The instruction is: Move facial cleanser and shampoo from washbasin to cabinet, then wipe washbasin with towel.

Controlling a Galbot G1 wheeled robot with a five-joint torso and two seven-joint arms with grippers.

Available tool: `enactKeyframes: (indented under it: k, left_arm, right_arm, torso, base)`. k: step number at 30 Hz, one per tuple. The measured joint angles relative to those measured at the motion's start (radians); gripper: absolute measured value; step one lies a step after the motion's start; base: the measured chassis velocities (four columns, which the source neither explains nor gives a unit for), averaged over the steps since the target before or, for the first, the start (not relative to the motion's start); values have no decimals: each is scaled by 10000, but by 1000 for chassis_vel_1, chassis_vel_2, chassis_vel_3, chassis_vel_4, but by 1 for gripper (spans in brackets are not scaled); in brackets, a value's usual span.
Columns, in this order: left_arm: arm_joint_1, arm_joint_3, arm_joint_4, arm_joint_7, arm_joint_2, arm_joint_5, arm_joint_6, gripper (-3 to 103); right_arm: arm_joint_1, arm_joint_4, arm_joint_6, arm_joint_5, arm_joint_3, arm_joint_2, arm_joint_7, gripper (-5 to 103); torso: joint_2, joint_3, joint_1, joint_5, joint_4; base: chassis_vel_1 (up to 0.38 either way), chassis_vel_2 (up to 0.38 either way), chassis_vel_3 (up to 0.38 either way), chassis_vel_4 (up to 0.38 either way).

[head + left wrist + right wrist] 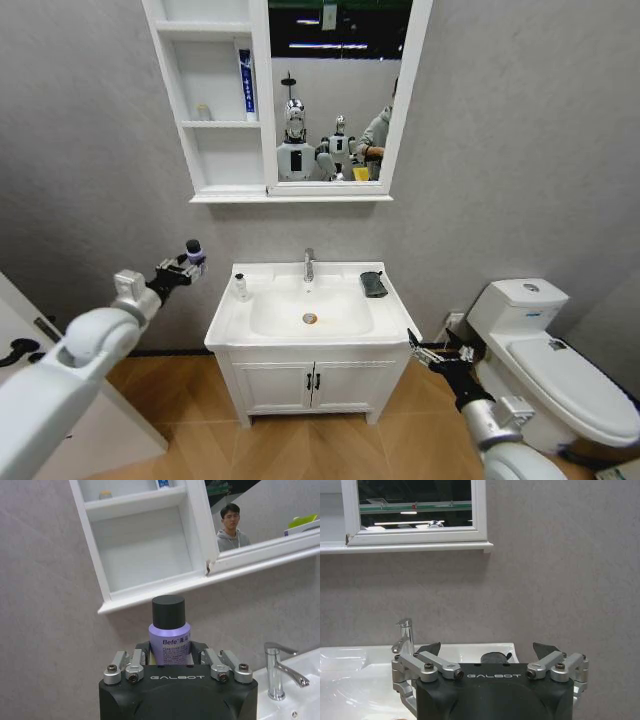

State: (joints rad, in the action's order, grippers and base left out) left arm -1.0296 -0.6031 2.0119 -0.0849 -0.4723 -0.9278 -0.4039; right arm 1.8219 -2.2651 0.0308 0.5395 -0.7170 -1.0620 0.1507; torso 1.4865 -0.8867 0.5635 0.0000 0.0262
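Below cabinet (215, 100), left gripper (186, 266) clamps purple bottle (169, 635); right gripper (436, 352) spread.

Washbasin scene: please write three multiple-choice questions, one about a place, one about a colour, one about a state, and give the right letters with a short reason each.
1. Where does the dark towel lie?
A. on the right rear corner of the washbasin
B. on the toilet lid
C. on the cabinet's lowest shelf

2. What colour is the cap of the bottle held by the left gripper?
A. white
B. black
C. red

3. How is the right gripper?
A. shut on the towel
B. shut on a bottle
C. open and holding nothing

Answers:
1 A, the head view shows the towel to the right of the tap, on the basin top.
2 B, the left wrist view shows a black cap on a lilac bottle.
3 C, the right wrist view shows the jaws spread apart with nothing between them, low beside the basin's right front corner.
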Motion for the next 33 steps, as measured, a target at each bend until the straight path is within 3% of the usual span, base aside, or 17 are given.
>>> enactKeyframes:
  k: [2, 4, 8, 10, 11, 13, 14, 16, 17, 20, 28, 33]
  left_arm:
    - [223, 18, -27, 0, 240, -233, -86, 42]
    - [1283, 499, -258, -108, 854, -931, -331, 42]
    - [2285, 1075, -392, -249, 1127, -1447, -547, 42]
    - [3850, 2258, -589, -535, 1248, -2061, -932, 42]
    - [3850, 2258, -589, -535, 1248, -2061, -932, 42]
    - [5791, 3988, -1036, -739, 1087, -2314, -1212, 42]
    - [5791, 3988, -1036, -739, 1087, -2314, -1212, 42]
    - [7670, 5616, -1550, -1068, 678, -2787, -1511, 42]
    - [7670, 5616, -1550, -1068, 678, -2787, -1511, 42]
    - [9840, 7513, -2815, -1359, -319, -3114, -1840, 42]
    - [11721, 9177, -4697, -1051, -1420, -2904, -1914, 42]
    - [12990, 10072, -6967, -118, -2363, -2077, -1659, 42]
  right_arm:
    - [-26, -4, -4, -11, 20, -20, 1, 100]
    - [-119, -14, -33, -26, 79, -65, -1, 100]
    - [-174, -15, -58, -26, 97, -62, -2, 100]
    - [-249, 9, -91, -20, 96, -23, -2, 100]
    - [-249, 9, -91, -20, 96, -23, -2, 100]
    - [-343, 72, -139, -8, 98, -12, 4, 100]
    - [-343, 72, -139, -8, 98, -12, 4, 100]
    - [-423, 149, -169, 3, 120, -29, 10, 100]
    - [-423, 149, -169, 3, 120, -29, 10, 100]
    - [-516, 276, -175, 14, 135, -34, 11, 100]
    - [-627, 424, -175, 30, 176, -42, 12, 100]
    - [-707, 536, -172, 40, 211, -16, 8, 100]
  torso:
    - [0, 0, 0, -1, 0]
    - [0, 0, 0, 0, 1]
    - [0, -1, 1, -2, 1]
    - [0, -1, 0, -2, 0]
    - [0, -1, 0, -2, 0]
    - [0, 0, 0, -2, -1]
    - [0, 0, 0, -2, -1]
    - [-1, -2, 0, -1, 2]
    - [-1, -2, 0, -1, 2]
    - [-1, -3, 1, -3, 4]
    - [-1, -3, 1, 0, 0]
    - [-1, -3, 2, 1, 2]
  base:
    - [0, 0, 0, 0]
    - [0, 0, 0, 0]
    - [0, 0, 0, 0]
    - [0, 0, 0, 0]
    - [0, 0, 0, 0]
    - [0, 0, 0, 0]
    - [0, 0, 0, 0]
    - [0, 0, 0, 0]
    - [0, 0, 0, 0]
    - [0, 0, 0, 0]
    - [0, 0, 0, 0]
    - [0, 0, 0, 0]
